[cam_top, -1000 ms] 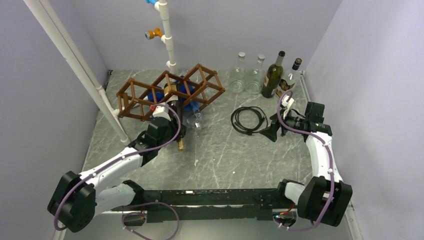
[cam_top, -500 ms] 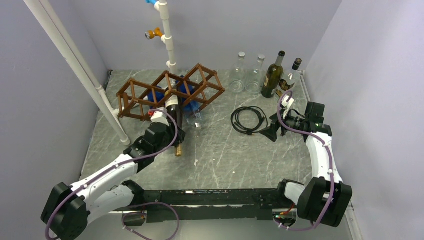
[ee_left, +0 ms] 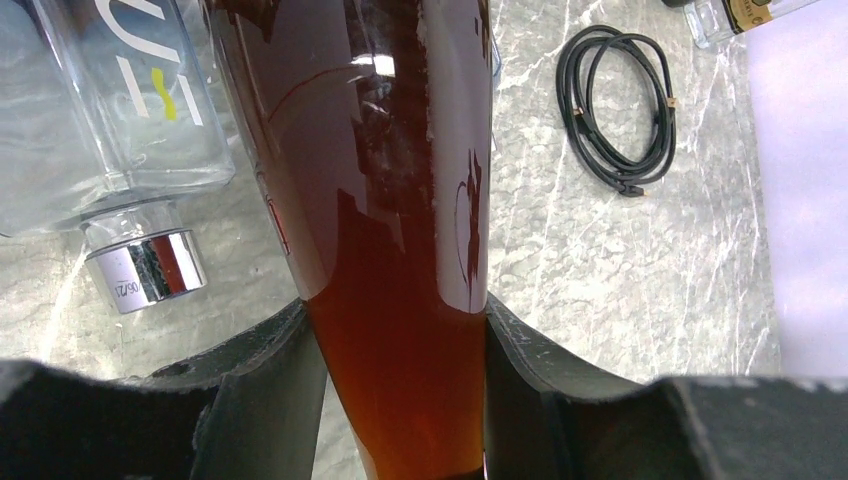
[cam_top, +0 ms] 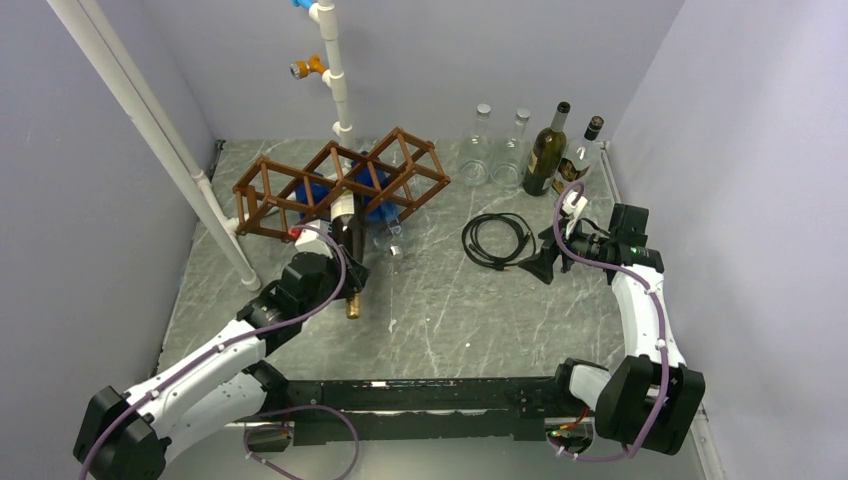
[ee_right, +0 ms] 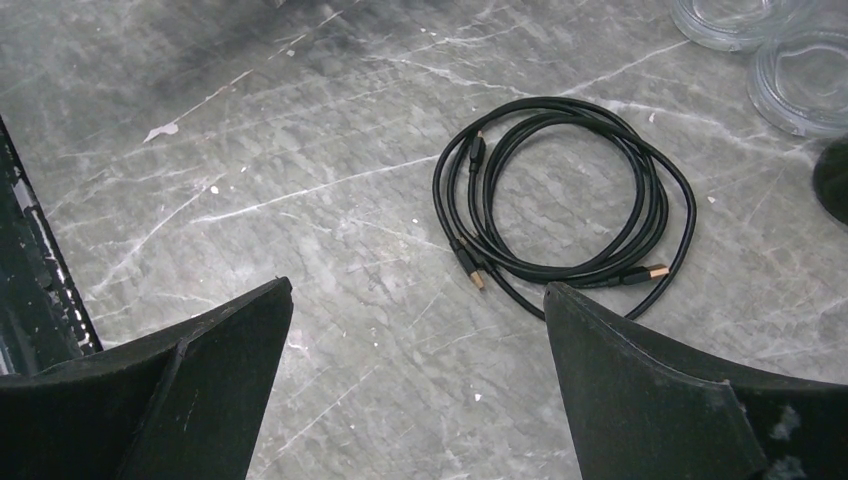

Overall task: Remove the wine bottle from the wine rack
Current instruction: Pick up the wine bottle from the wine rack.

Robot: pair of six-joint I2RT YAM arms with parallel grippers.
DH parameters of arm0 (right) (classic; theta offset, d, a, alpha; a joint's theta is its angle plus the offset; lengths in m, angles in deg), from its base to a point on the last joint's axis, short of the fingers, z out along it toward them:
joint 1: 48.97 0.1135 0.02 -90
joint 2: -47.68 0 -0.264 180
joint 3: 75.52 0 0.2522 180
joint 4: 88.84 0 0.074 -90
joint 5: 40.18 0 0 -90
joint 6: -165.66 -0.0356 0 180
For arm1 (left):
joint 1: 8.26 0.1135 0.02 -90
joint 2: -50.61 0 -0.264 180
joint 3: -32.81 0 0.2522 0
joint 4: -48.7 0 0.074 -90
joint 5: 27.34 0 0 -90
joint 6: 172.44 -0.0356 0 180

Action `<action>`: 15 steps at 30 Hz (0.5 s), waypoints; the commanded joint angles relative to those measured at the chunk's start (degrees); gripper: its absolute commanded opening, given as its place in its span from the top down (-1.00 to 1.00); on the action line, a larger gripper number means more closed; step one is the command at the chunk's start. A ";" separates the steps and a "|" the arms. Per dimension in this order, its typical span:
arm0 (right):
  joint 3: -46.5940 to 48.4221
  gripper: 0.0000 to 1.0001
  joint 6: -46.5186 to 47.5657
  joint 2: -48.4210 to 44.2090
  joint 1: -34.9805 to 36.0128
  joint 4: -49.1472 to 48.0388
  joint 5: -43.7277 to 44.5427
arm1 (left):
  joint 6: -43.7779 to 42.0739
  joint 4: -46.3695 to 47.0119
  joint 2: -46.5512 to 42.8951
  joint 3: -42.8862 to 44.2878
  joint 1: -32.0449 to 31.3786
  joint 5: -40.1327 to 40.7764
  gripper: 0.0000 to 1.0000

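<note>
Left pincer is clamped on the neck of the dark brown glass wine bottle, whose far end sits in a cell of the brown wooden lattice wine rack. How deep it sits, we cannot tell. Something blue in neighbouring cells is hard to make out. Right pincer hangs spread wide above the grey marbled tabletop.

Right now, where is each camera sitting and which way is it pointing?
Top external: above and behind the robot, looking down on the wine rack and table; both arms show.
Left wrist: looking along the left pincer, shut on the wine bottle.
Right wrist: looking down at the black cable; the open right pincer shows.
Shared: all three show the black cable.
</note>
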 commanded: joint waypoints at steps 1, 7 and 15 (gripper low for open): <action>1.33 -0.99 1.28 -0.62 1.14 0.22 -3.11 | 0.75 14.50 -5.46 2.43 -0.20 4.12 1.00; 0.92 -0.99 0.57 0.27 4.49 -0.57 -3.52 | 1.66 14.18 -7.51 1.85 -1.02 4.03 1.00; 0.94 -0.99 -1.69 1.56 10.03 -2.65 -2.94 | 2.79 13.00 -10.32 1.46 -2.24 4.53 1.00</action>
